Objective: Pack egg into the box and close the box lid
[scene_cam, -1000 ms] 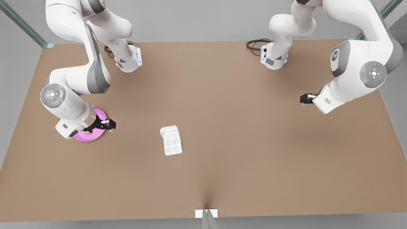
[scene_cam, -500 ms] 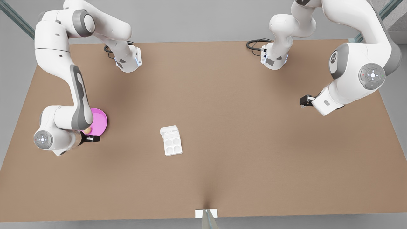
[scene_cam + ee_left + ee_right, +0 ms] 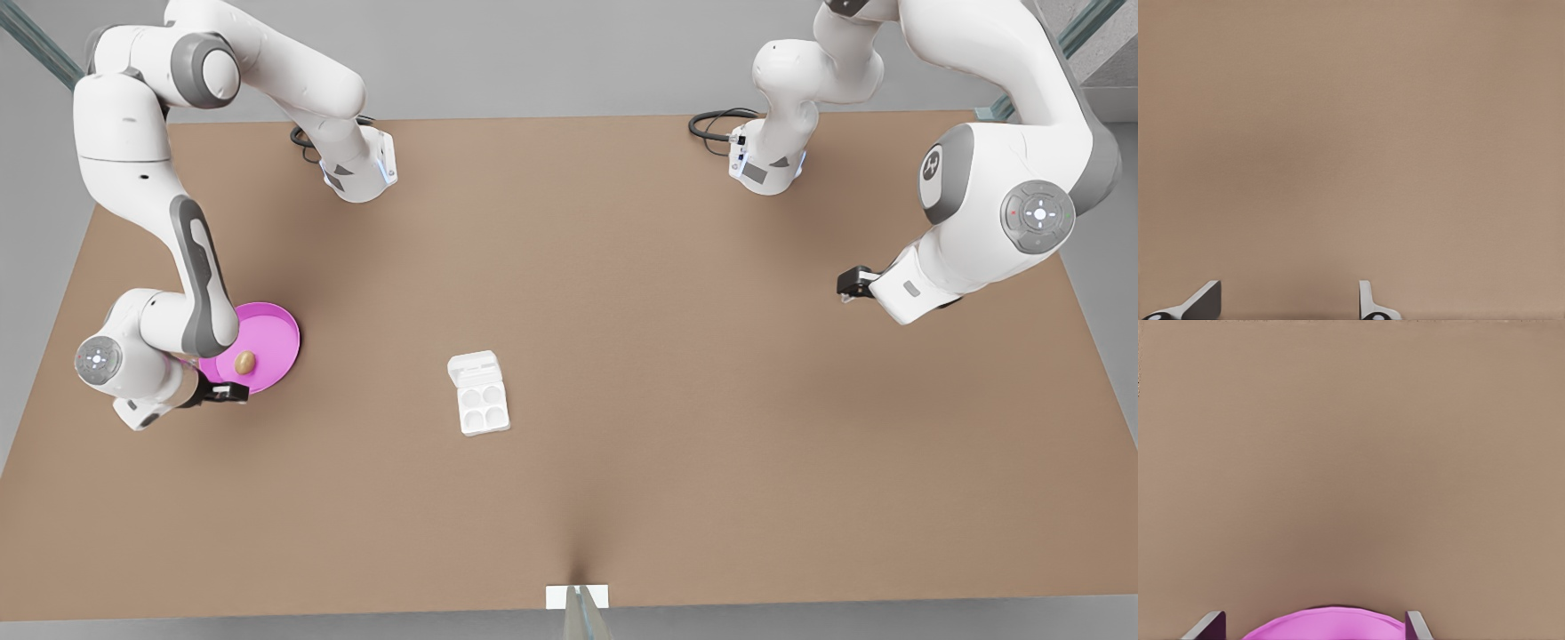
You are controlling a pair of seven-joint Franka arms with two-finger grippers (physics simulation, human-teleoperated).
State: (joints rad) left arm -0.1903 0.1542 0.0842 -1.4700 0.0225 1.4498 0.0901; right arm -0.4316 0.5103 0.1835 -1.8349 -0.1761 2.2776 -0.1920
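The tan-brown egg [image 3: 244, 362] lies on a round pink plate [image 3: 271, 338] at the front view's left. My right gripper [image 3: 224, 392] hovers at the plate's near edge, just beside the egg, open and holding nothing; in the right wrist view the plate's rim [image 3: 1338, 621] sits between the right gripper's [image 3: 1313, 629] fingers. The white box [image 3: 483, 407] rests mid-table with its four cups bare and the box lid [image 3: 473, 365] swung open behind them. My left gripper [image 3: 850, 284] waits open over bare table at the front view's right, with its fingers [image 3: 1205, 298] apart.
Both arm bases [image 3: 360, 173] stand at the table's far edge, with a black cable [image 3: 716, 120] by the one on the front view's right. A small white bracket [image 3: 576, 596] marks the near edge. Brown tabletop [image 3: 667, 400] spreads between plate, box and the left arm.
The right arm swung toward the front view's left and near side, uncovering the egg on the plate; its gripper went from over the plate to its near edge. The left arm barely shifted.
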